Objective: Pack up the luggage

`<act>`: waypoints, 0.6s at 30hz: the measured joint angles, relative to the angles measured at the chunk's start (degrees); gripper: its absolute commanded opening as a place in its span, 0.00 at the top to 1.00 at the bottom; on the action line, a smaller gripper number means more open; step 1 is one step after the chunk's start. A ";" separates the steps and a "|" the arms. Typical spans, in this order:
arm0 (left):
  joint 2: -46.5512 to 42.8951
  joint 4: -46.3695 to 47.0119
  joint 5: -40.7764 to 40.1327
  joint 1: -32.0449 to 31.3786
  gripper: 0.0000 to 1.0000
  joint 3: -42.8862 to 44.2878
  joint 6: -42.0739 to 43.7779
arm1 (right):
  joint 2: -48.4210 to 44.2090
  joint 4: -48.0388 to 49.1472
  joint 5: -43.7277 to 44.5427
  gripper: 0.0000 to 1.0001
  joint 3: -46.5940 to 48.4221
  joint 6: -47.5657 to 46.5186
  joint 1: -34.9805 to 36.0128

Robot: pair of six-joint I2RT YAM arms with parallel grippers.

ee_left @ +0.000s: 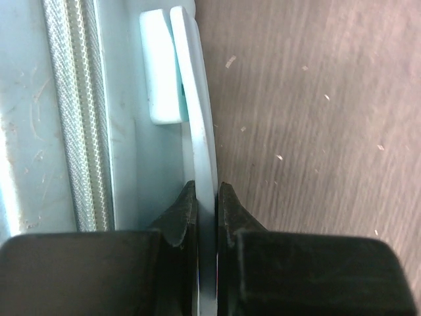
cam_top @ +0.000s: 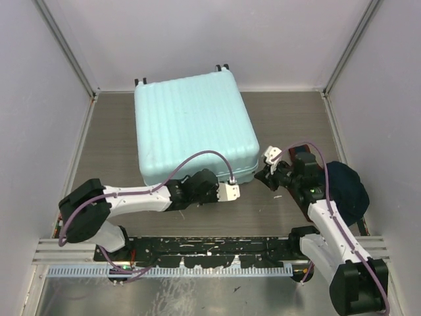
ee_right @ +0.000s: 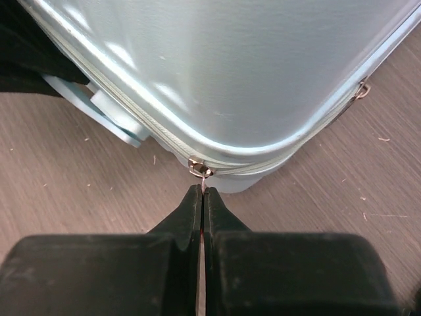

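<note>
The luggage (cam_top: 191, 125) lies closed and flat on the tabletop (cam_top: 283, 118), in the upper middle of the top view. At its lower right edge the left pincer (ee_left: 208, 194) is almost closed and pinches the thin pale handle (ee_left: 197, 99). At the lower right corner the right pincer (ee_right: 202, 197) is closed tight on the small metal zipper pull (ee_right: 199, 168)
</note>
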 measured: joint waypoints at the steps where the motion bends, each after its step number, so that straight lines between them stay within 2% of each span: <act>1: -0.87 -0.26 1.07 0.22 1.00 -0.66 0.66 | -0.94 -1.92 -0.90 0.99 0.11 -0.83 -0.70; 11: -15.45 -2.67 12.33 2.58 1.00 -13.14 15.80 | -8.96 -19.04 -6.75 0.99 1.40 -9.33 -2.56; 15: -18.34 -4.72 14.71 2.78 1.00 -14.73 19.96 | -6.51 -21.09 -8.13 0.99 2.95 -9.92 -3.45; 18: -18.49 -5.57 15.58 2.99 1.00 -14.60 21.42 | -1.75 -18.32 -8.02 0.99 4.59 -7.26 -4.13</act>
